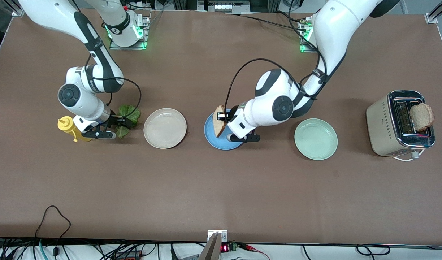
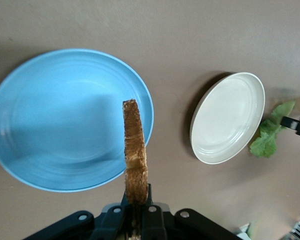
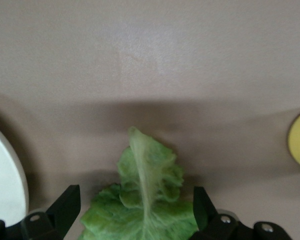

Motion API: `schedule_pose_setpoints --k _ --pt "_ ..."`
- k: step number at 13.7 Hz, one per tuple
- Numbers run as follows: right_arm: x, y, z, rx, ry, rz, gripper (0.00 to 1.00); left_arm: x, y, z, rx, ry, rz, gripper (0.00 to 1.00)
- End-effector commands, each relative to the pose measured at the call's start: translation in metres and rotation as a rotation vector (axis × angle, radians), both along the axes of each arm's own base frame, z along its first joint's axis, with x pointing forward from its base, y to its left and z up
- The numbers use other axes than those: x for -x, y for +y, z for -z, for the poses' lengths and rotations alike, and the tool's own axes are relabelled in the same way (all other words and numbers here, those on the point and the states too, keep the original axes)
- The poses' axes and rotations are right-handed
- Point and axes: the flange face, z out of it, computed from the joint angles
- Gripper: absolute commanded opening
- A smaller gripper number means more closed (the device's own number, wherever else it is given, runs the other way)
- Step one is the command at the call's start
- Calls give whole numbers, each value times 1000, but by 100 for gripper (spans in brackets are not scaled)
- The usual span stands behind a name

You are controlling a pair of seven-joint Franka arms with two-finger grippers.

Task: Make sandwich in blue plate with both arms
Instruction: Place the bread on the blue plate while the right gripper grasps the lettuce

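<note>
My left gripper (image 1: 224,118) is shut on a light-brown toast slice (image 1: 219,120) and holds it on edge over the blue plate (image 1: 221,143). In the left wrist view the toast (image 2: 134,150) stands upright between the fingers, over the rim of the bare blue plate (image 2: 60,125). My right gripper (image 1: 120,121) is low over the ruffled green lettuce leaf (image 1: 131,113), which lies on the table. In the right wrist view the gripper (image 3: 135,196) is open, one finger on each side of the leaf (image 3: 146,202). A second toast slice (image 1: 421,116) sticks out of the toaster.
A yellow squeeze bottle (image 1: 68,127) stands beside the right gripper. A cream-white plate (image 1: 165,128) lies between the lettuce and the blue plate. A mint-green plate (image 1: 316,139) and a steel toaster (image 1: 387,124) are toward the left arm's end.
</note>
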Motion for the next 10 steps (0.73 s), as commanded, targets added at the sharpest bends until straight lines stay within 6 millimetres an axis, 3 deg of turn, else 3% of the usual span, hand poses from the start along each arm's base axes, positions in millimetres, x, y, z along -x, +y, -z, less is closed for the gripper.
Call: schedule_pose_setpoints --k 1,2,4,5,8,9,10 --pt "0 2 11 5 -7 12 100 -3 -3 4 54 12 7 1" --pt "2 2 16 5 1 12 100 -3 -1 10 51 16 9 1" --pt "2 2 28 5 -3 6 90 -5 2 23 54 12 34 1" --pt "3 1 29 5 1 5 75 -7 6 27 52 8 39 1" --pt "1 1 25 5 -2 -3 12 -12 17 50 42 9 55 3" --pt "-1 1 21 4 -10 -3 0 -13 20 59 39 21 50 8" --pt "-2 1 15 4 -11 -5 0 -16 24 65 39 28 40 27"
